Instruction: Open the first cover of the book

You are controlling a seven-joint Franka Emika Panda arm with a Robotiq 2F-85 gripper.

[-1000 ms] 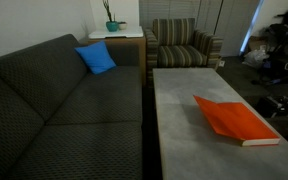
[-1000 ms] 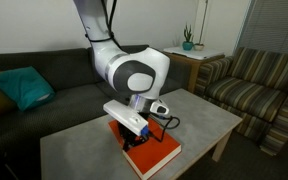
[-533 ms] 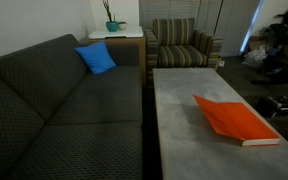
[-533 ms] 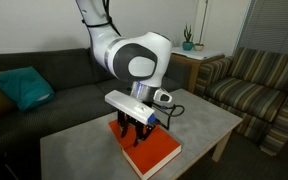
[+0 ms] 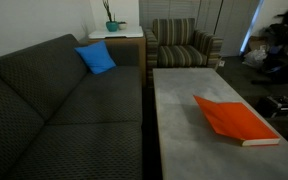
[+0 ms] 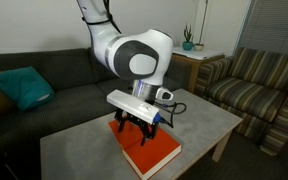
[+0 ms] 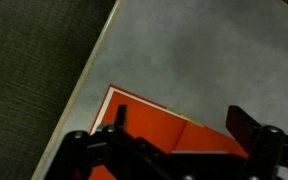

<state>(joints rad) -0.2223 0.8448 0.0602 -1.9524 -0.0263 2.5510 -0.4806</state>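
Note:
The book point(image 5: 236, 121) lies on the grey table point(image 5: 179, 100), its orange-red first cover point(image 7: 144, 118) partly open. In the wrist view a faint crease runs across the cover and a thin yellow strip point(image 7: 196, 122) shows at its far edge. My gripper point(image 6: 136, 130) hangs well above the near end of the book point(image 6: 154, 153), pointing down. In the wrist view the gripper point(image 7: 182, 125) is open, its dark fingers point(image 7: 246, 125) spread wide over the cover with nothing between them. In the exterior view facing the sofa the arm is in view.
A dark sofa point(image 5: 64, 100) runs along one long side of the table, with a blue cushion point(image 5: 96, 58) on it. A striped armchair point(image 6: 254, 85) stands past the table's end, and a side table with a plant point(image 5: 114, 30) is in the corner. A teal cushion point(image 6: 22, 87) lies on the sofa.
The gripper has opened from nearly shut to wide and lifted a little higher above the book. The book itself lies where it was.

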